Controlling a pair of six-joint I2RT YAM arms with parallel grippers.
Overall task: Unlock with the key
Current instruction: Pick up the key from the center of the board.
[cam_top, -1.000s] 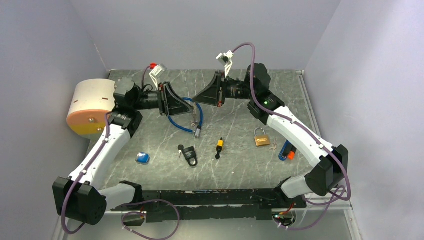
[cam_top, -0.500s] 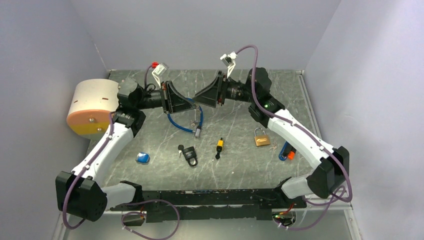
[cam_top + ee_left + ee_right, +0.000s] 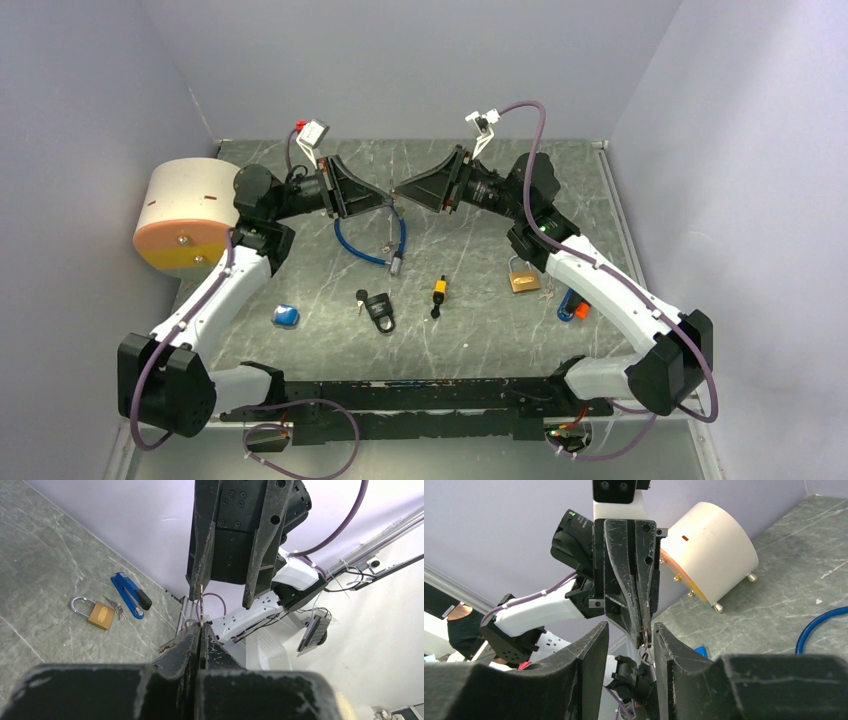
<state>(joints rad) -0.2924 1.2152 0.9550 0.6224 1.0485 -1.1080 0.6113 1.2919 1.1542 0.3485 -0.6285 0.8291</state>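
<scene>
Cable lock (image 3: 358, 253) behind small padlock (image 3: 381, 308), larger padlock (image 3: 522, 278) to their right, drum (image 3: 185, 210) far left on table (image 3: 470, 340).

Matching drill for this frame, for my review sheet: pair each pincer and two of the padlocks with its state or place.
Things:
1. left pincer
2. right pincer
3. brass padlock
4. black padlock

States or places:
A. open
B. lying on the right side of the table
C. shut on a thin key
D. lying near the middle, left of the yellow-and-black item

Pairs: 1-C, 2-A, 3-B, 4-D
</scene>
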